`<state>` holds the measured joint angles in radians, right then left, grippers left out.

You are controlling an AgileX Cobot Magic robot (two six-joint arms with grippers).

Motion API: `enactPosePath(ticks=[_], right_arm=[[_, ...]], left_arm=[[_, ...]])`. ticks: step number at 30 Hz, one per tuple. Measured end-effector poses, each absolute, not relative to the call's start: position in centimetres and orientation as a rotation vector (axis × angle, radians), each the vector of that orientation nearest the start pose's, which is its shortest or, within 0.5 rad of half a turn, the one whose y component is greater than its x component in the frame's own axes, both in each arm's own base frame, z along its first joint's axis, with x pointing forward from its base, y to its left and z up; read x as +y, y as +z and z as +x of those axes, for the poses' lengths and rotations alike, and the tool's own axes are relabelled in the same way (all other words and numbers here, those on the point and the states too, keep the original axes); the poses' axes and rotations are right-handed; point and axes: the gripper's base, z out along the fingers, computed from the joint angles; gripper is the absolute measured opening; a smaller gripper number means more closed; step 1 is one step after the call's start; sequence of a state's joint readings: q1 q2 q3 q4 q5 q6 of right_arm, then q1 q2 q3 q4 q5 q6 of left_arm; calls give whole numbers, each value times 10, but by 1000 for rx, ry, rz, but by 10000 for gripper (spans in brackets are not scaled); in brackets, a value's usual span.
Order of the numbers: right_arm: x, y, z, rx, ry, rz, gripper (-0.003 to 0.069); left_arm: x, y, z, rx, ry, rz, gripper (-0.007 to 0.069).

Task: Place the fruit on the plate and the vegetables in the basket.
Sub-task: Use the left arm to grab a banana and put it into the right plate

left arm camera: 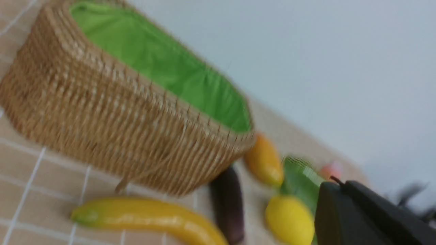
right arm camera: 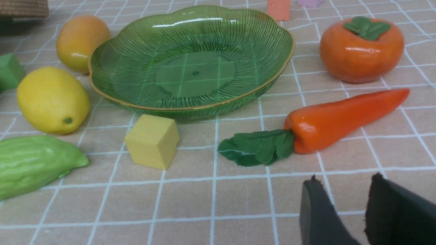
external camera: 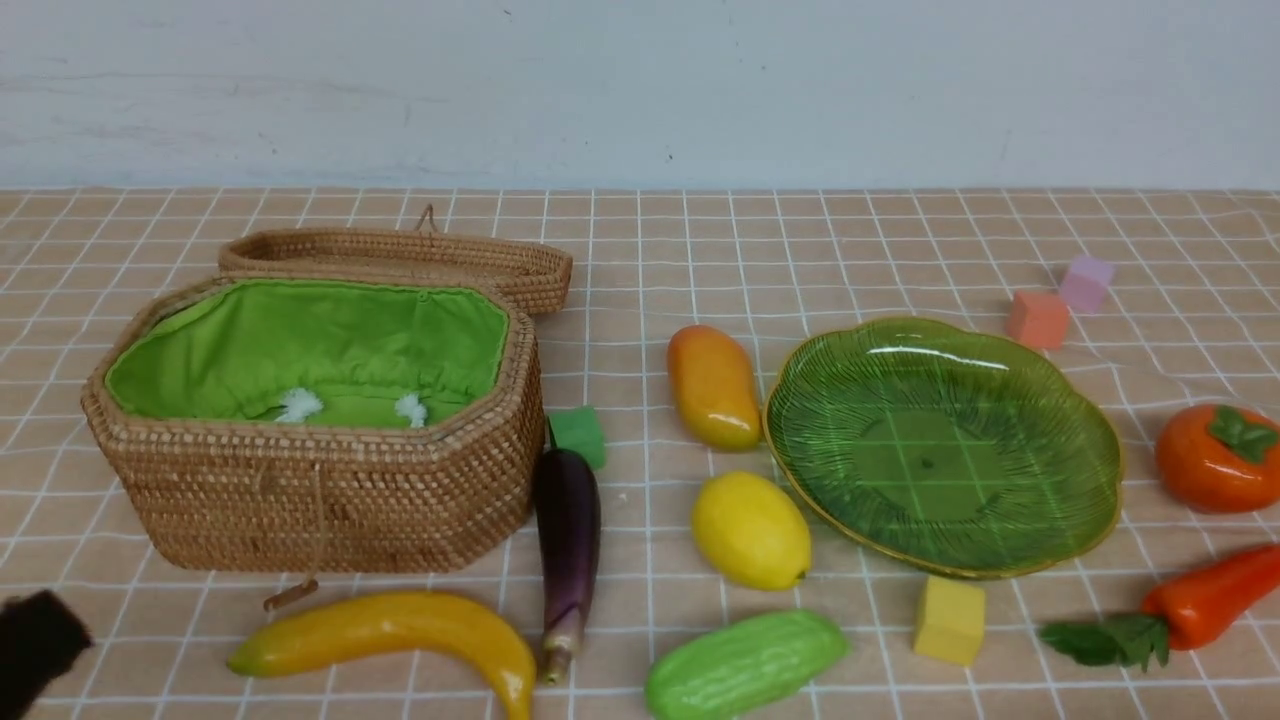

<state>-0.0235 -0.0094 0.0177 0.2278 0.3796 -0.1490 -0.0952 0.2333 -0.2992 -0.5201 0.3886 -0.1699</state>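
Observation:
The open wicker basket [external camera: 320, 430] with green lining stands at the left and is empty. The green plate [external camera: 940, 445] at the right is also empty. Around them on the cloth lie the banana [external camera: 400, 630], eggplant [external camera: 568, 540], cucumber [external camera: 745, 665], lemon [external camera: 750, 530], mango [external camera: 712, 385], persimmon [external camera: 1215, 458] and red-orange carrot [external camera: 1210, 595]. My left gripper [left arm camera: 335, 185] is shut on nothing and shows as a dark tip [external camera: 35, 645] at the front left, short of the banana. My right gripper [right arm camera: 344, 182] is open, hovering just in front of the carrot [right arm camera: 340, 117].
The basket's lid [external camera: 400, 260] lies behind it. Foam cubes sit among the toys: green [external camera: 578, 435] by the basket's corner, yellow [external camera: 948, 620] in front of the plate, orange [external camera: 1037, 318] and pale purple [external camera: 1086, 283] behind it. A wall closes the far side.

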Motion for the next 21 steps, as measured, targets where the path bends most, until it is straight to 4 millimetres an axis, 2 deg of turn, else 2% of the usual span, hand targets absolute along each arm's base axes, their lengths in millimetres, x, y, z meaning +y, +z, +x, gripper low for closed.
enactPosePath(ticks=[3,7,9,11,13,15,16,19,21], right_arm=[[6,174,52,1863,101,20,238],[6,175,53,1854,92,20,238],[6,176,53,1848,135,60,238],[11,177,54,1805,389,290,238],[13,180,54,1770,506,393,238],[14,186,55,1665,700,575,238],[14,187,55,1654,719,591,238],[13,192,56,1565,835,697,233],[20,199,53,1619,893,649,208]], left_arm=[[-31,278,85,1995,-637,-253,-13],[-35,280,109,2135,-577,-160,-13],[-36,282,115,2170,-568,-134,-13],[-42,283,123,2268,-545,16,-13],[-45,283,124,2305,-541,91,-13],[-57,282,128,2381,-540,291,-13],[-57,282,128,2385,-540,304,-13],[-70,273,138,2434,-505,513,-13],[-81,266,148,2441,-457,701,-13]])
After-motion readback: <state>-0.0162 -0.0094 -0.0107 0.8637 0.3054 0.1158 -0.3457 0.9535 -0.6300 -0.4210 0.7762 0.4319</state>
